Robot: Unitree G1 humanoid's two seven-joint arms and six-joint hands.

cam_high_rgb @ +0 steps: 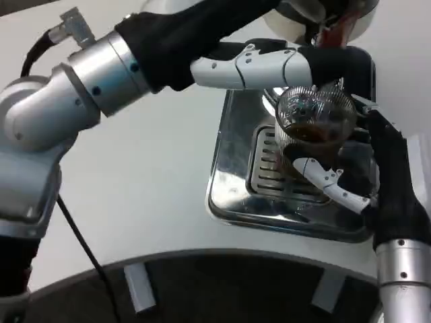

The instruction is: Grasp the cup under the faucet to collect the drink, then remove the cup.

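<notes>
One clear ribbed cup [314, 118] holds dark brown drink.

The robot's brushed-silver cylindrical left forearm [101, 74] at upper left carries blue screws, a black cable and a black fabric cuff; both hands, the left hand [269, 64] and the right hand [363, 168], show white shells with black fingers.

Under the right hand [350, 188] you have a steel tray [229, 182] with a slotted grate [266, 168] set in it, the tray lying on the white table [155, 175]. Well to the left of that hand, a black cable [77, 232] runs down across the table's curved edge. Below the hand, you'll see one grey bracket [326, 289] under that edge and another [138, 288] farther left.
</notes>
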